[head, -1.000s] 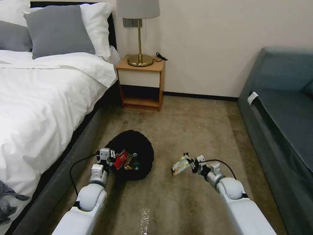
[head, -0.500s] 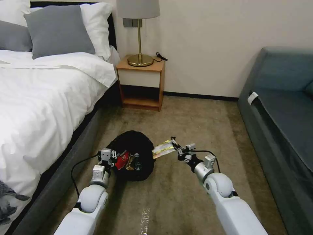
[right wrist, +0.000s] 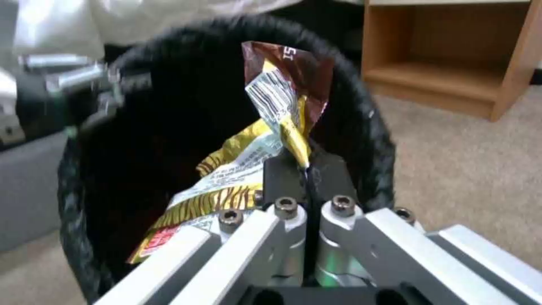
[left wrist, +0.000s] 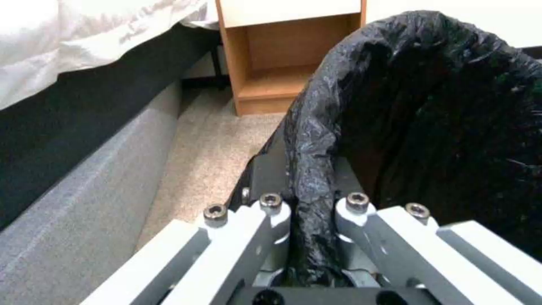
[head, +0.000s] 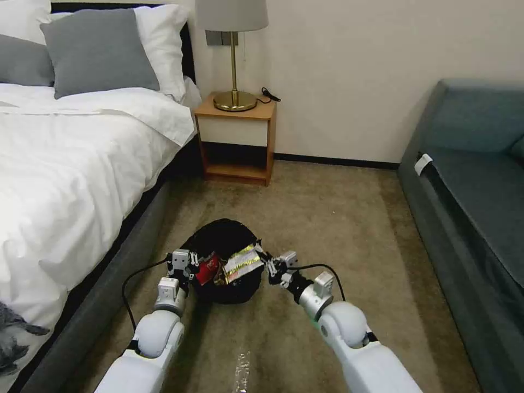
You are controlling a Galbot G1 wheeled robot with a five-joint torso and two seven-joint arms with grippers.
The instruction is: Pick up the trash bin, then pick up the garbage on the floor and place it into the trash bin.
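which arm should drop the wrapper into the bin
Right. The right gripper is shut on the snack wrapper above the trash bin, while the left gripper is clamped on the bin's rim.

A brown carpet (head: pixel 327 218) covers the floor; a bed (head: pixel 71 180) with white linen and grey pillows (head: pixel 98 49) stands at the left; a wooden nightstand (head: pixel 236 139) carries a brass lamp (head: pixel 233 54) against the cream wall (head: pixel 355 71); a grey-blue sofa (head: pixel 475 180) lines the right side.

Open carpet (head: pixel 327 218) right of the trash bin (head: pixel 224 240); bed (head: pixel 65 180) close alongside its left
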